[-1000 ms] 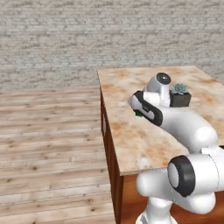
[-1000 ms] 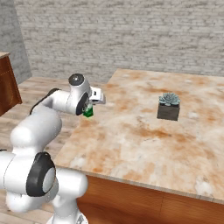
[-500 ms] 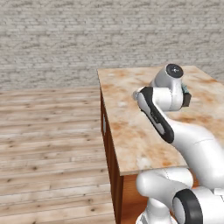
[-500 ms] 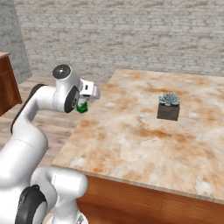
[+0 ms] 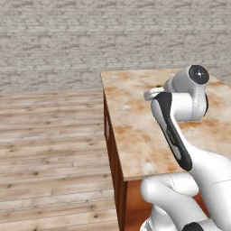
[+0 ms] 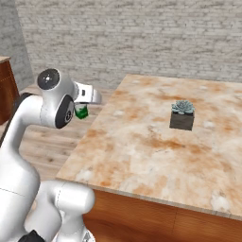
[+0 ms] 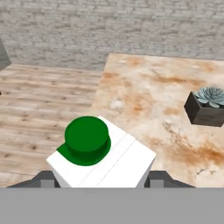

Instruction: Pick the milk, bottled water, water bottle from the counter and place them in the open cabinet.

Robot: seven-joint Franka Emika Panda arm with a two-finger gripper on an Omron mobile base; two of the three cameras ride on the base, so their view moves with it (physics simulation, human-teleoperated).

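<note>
Brick wall (image 6: pixel 142 38) runs across the back, grey-white; plank floor (image 5: pixel 49 149) of pale wood lies in front of it, left of the island in the left base view.

Counter (image 6: pixel 156 146): wide beige marble top with rust-orange veins on a wooden base (image 5: pixel 118 180); its near left corner is below the arm in the right base view; the top is bare but for the planter.

Arm (image 6: pixel 28 137): white with dark joints; rises at the lower left of the right base view, elbow high, forearm reaching right toward the counter's left edge; in the left base view it stands over the counter's near part and hides most of what it carries.

Planter (image 6: pixel 182 116): small dark square pot with a grey-green succulent; stands upright on the counter, well apart from the arm; also at the right edge of the hand view.

Gripper (image 7: pixel 103 181): two dark finger tips (image 7: pixel 47 178) flank the milk at the bottom of the hand view; jaws clamped on the carton, one on each side.

Milk (image 7: pixel 103 157): white carton with a round green cap; held in the gripper, off the counter; in the right base view it shows as a green bit (image 6: pixel 82 112) under the hand, above the floor just beside the counter's left edge.
</note>
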